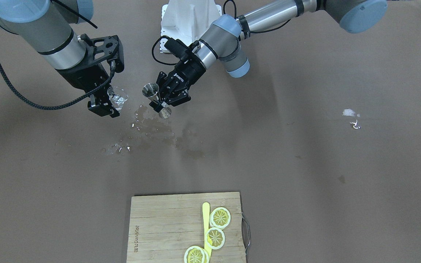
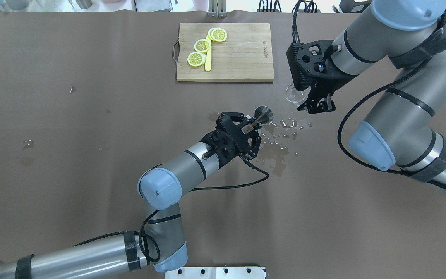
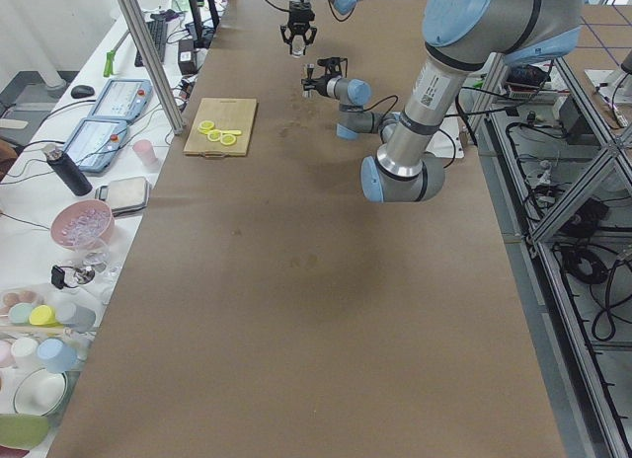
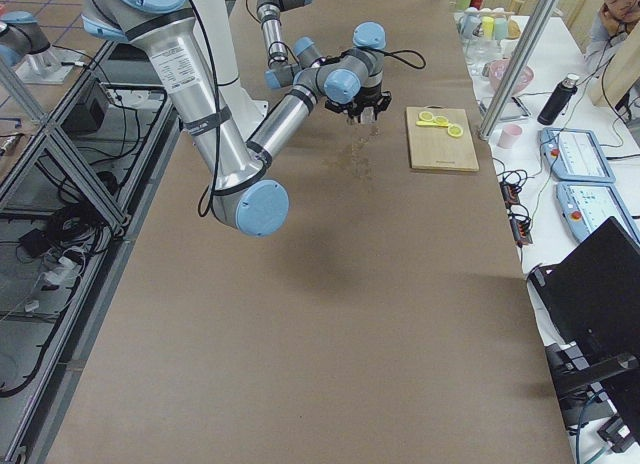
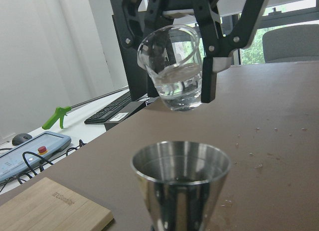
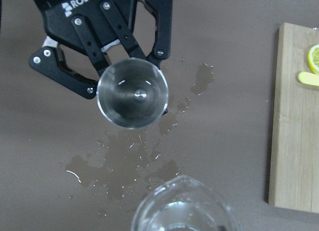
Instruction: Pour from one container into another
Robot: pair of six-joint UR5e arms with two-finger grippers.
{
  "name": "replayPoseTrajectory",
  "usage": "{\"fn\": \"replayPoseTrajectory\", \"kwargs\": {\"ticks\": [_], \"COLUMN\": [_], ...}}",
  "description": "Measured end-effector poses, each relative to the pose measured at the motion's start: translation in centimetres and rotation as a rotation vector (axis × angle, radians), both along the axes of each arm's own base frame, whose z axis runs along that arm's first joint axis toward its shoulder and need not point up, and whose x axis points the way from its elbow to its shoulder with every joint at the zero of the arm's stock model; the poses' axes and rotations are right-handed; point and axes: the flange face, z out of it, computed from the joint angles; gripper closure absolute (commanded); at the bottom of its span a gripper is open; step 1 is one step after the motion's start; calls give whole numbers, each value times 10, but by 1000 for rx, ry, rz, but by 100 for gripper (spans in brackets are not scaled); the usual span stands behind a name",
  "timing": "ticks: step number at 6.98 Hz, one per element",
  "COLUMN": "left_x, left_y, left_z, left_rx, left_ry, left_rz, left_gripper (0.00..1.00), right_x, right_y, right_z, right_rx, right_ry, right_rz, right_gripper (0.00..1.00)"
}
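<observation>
My left gripper (image 1: 159, 102) is shut on the waist of a steel jigger (image 1: 150, 90), held just above the table with its open cone up. The overhead view shows that jigger (image 2: 264, 114) ahead of the left gripper (image 2: 252, 124). My right gripper (image 1: 105, 108) is shut on a clear glass (image 1: 117, 98) partly filled with water. In the left wrist view the glass (image 5: 172, 67) hangs slightly tilted, higher than the jigger (image 5: 180, 183) and beyond it, not touching it. From the right wrist, the jigger's (image 6: 132, 93) bowl looks nearly empty, with the glass rim (image 6: 182, 206) below it.
Spilled water (image 2: 281, 140) lies in drops and patches on the brown table under and beside the jigger. A wooden cutting board (image 2: 242, 58) with lemon slices (image 2: 202, 45) and a yellow knife stands at the far side. Small drops of water lie on the robot's left side.
</observation>
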Motion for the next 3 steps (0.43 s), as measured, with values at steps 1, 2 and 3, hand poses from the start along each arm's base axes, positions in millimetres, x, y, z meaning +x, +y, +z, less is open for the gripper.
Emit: {"fn": "replayPoseTrajectory", "kwargs": {"ticks": [1, 2, 3], "left_x": [0, 0, 0], "left_y": [0, 0, 0], "left_z": [0, 0, 0], "left_rx": [0, 0, 0], "left_ry": [0, 1, 1], "left_rz": [0, 0, 0], "left_gripper": [100, 100, 100], "right_x": [-1, -1, -1], "right_y": [7, 12, 15], "right_z": [-3, -5, -8], "right_rx": [-14, -25, -34], "right_ry": [14, 23, 29], "right_rz": [-10, -15, -17], "right_gripper": [100, 100, 100]}}
